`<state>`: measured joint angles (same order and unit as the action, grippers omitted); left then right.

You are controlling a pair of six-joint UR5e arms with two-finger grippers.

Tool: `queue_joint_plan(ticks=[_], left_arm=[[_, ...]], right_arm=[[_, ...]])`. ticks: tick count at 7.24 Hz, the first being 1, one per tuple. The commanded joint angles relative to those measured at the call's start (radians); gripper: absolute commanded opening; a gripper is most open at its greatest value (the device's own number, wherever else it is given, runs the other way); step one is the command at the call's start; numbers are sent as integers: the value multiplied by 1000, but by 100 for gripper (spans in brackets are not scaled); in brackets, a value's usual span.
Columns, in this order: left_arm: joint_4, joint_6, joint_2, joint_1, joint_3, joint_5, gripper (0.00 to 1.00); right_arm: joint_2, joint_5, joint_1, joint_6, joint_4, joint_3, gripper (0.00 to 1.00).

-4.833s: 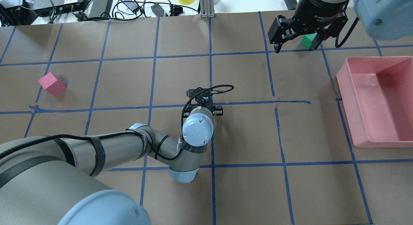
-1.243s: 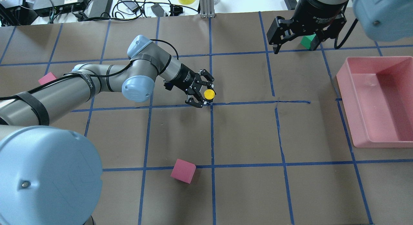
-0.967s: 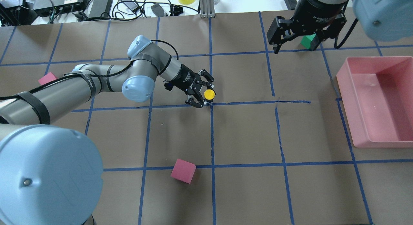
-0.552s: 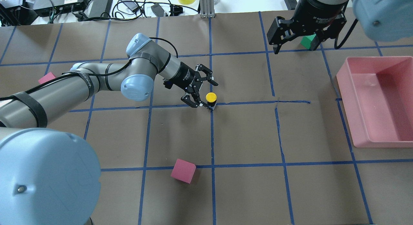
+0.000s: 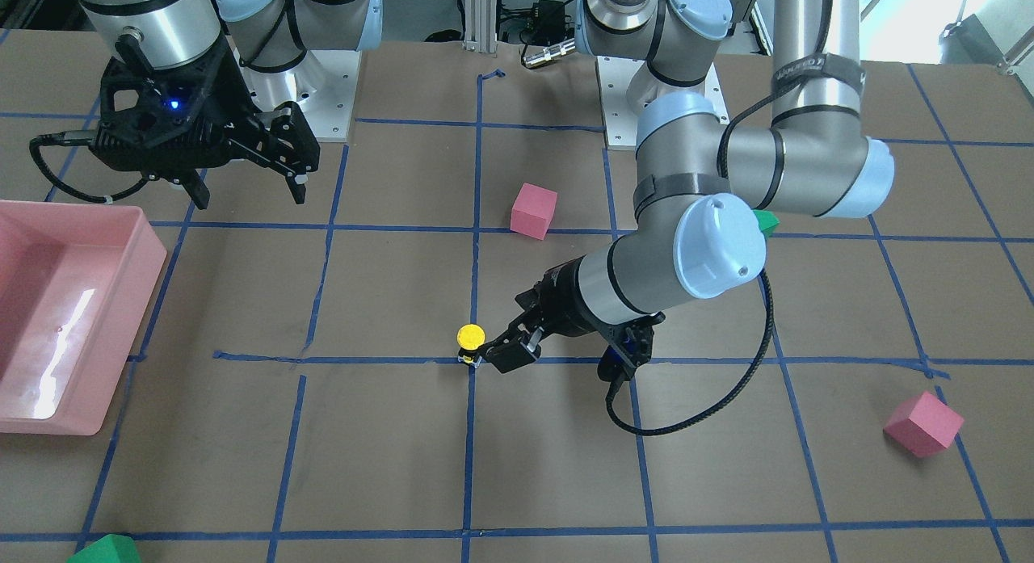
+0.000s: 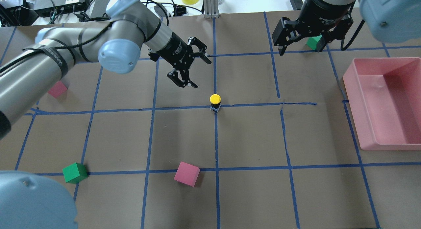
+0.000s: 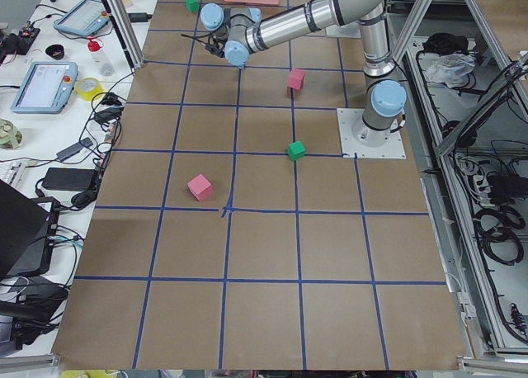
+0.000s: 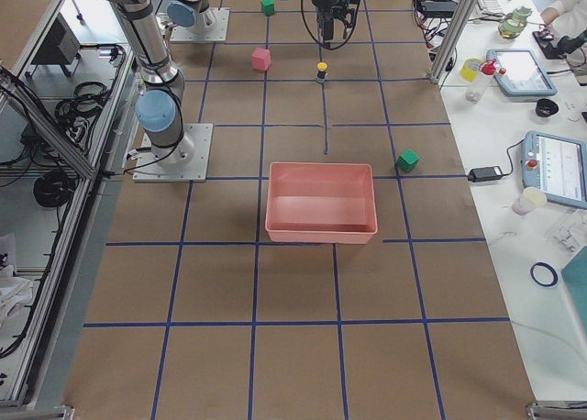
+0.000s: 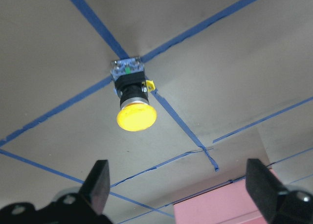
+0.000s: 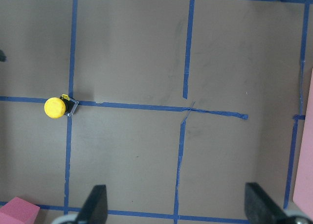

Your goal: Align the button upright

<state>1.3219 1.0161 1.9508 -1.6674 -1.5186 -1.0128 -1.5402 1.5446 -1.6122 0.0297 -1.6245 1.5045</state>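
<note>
- The button (image 6: 215, 102) is standing upright, yellow cap on top, its grey-white base sitting on a crossing of the blue tape lines (image 6: 256, 104) near the middle of the table (image 6: 250, 137).
- The overhead view is showing the left gripper (image 6: 202, 74) well apart from the button, off toward the robot's left, with its fingers spread wide and nothing between them.
- The left wrist view is adding what the overhead one cannot. Both pads (image 9: 100, 182) are sitting at the frame's lower corners, and the button is standing clear ahead of them, touching neither.
- The front-facing view is showing the same gripper in line with the button. From that angle I cannot tell whether a fingertip is touching it.
- The right gripper (image 5: 250, 195) is hanging wide open and empty.
- From overhead, the far green cube (image 6: 315, 41) is seeming to sit between the right gripper's fingers. The front-facing view is showing that cube lying on the table at the operators' edge, well apart from the gripper.
- The pink tray (image 6: 355, 104) is lying on the robot's right.
- The near pink cube (image 6: 186, 173) and the near green cube (image 6: 75, 172) are lying on the robot's side of the button.
- The left arm is covering part of the left pink cube (image 6: 57, 89) in the overhead view, and most of the near green cube in the front-facing one.
</note>
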Motion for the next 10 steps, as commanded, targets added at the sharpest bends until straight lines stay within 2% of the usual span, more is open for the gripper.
queue_joint_plan(ticks=[1, 2, 3, 4, 5, 6, 7, 10], left_arm=[[152, -179, -152, -2, 58, -120, 97], [231, -332, -230, 1, 63, -198, 97], [331, -499, -297, 3, 72, -321, 97], [341, -680, -343, 5, 72, -402, 100], [333, -780, -377, 6, 69, -471, 100], [333, -903, -389, 11, 52, -580, 100], [304, -963, -394, 21, 48, -590, 100], [278, -975, -395, 80, 3, -579, 100]], right_arm=[[0, 0, 0, -2, 0, 2, 100], [0, -1, 0, -4, 0, 2, 100], [0, -1, 0, -5, 0, 2, 100], [0, -3, 0, -5, 0, -1, 100], [0, -3, -2, -5, -2, -3, 100], [0, 0, 0, -5, 0, -1, 100], [0, -1, 0, -5, 0, -3, 100], [0, 6, -2, -5, 2, -3, 100]])
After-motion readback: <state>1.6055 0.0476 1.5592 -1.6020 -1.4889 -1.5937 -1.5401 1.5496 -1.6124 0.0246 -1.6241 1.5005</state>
